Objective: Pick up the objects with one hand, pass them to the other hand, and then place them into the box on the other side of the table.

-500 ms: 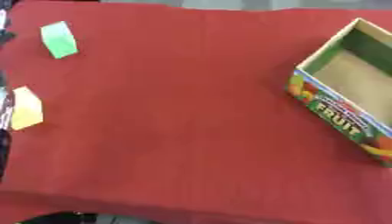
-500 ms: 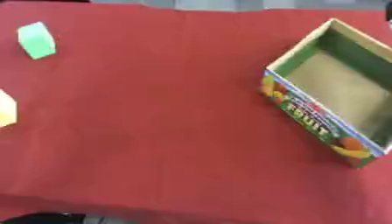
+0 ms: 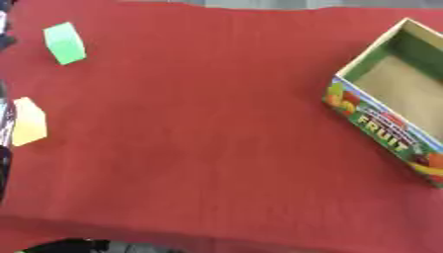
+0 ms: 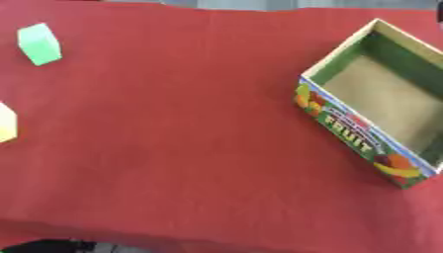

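A green block (image 3: 65, 43) lies at the far left of the red tablecloth (image 3: 199, 138). A yellow block (image 3: 28, 121) lies nearer, right at the left edge. The open cardboard fruit box (image 4: 363, 133) stands askew on the right, and nothing shows on its brown floor. A dark and silver strip (image 3: 4, 128) runs down the left border beside the yellow block; it looks like part of my left arm or hand, too cut off to read. My right hand does not show.
The cloth's front edge (image 3: 216, 232) runs along the bottom, with dark floor below it. A wide stretch of bare cloth separates the blocks from the box.
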